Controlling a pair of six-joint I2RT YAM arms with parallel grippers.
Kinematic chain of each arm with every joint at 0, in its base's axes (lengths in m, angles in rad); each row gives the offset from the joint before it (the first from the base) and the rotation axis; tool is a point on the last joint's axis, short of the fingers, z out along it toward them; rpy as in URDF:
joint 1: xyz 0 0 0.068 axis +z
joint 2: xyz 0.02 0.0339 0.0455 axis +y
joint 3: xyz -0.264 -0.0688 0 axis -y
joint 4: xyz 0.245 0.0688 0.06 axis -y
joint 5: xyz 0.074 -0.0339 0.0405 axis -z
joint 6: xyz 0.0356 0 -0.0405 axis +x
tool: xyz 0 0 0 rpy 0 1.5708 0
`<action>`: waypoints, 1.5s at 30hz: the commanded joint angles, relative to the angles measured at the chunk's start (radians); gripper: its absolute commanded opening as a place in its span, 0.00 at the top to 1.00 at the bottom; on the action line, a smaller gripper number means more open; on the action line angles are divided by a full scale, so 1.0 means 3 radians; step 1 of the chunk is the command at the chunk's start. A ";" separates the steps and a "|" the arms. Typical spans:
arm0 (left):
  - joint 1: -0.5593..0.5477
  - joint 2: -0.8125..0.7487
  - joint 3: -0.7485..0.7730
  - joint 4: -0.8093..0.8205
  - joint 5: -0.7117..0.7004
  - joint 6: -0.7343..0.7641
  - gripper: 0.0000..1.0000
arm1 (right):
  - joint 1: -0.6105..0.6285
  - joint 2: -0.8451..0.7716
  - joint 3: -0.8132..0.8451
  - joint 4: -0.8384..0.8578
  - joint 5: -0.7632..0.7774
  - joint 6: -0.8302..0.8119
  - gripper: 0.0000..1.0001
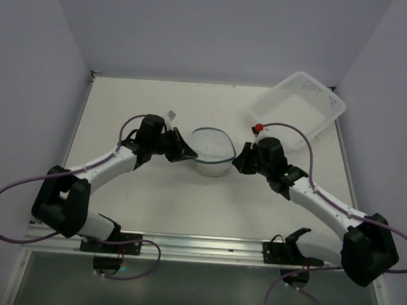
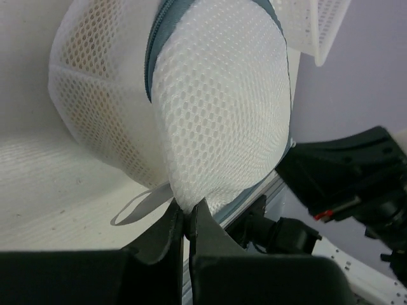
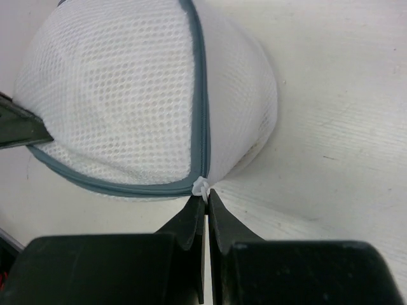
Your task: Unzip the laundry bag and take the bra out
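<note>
The left gripper [image 2: 187,219] has its fingers pinched together on the mesh edge of the small round white mesh laundry bag [image 1: 210,151]. The right gripper [image 3: 205,198] is clamped tight on the little white zipper pull [image 3: 201,187] at the end of the grey-blue zipper band [image 3: 203,95]. The bag's sitting dome-up in the middle of the white table [image 1: 152,205] right between both claws, zipper looks closed, and a clear-white rectangular plastic tub [image 1: 299,106] is way back at the far right corner.

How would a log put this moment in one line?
step: unzip | left tool: pinching laundry bag mesh | right tool: shut on zipper pull | zipper: closed
</note>
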 commanded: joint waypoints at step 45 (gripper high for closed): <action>0.0096 -0.0255 -0.0051 -0.0238 -0.0205 0.0206 1.00 | -0.0151 0.0237 0.0255 -0.0147 -0.0101 -0.0191 1.00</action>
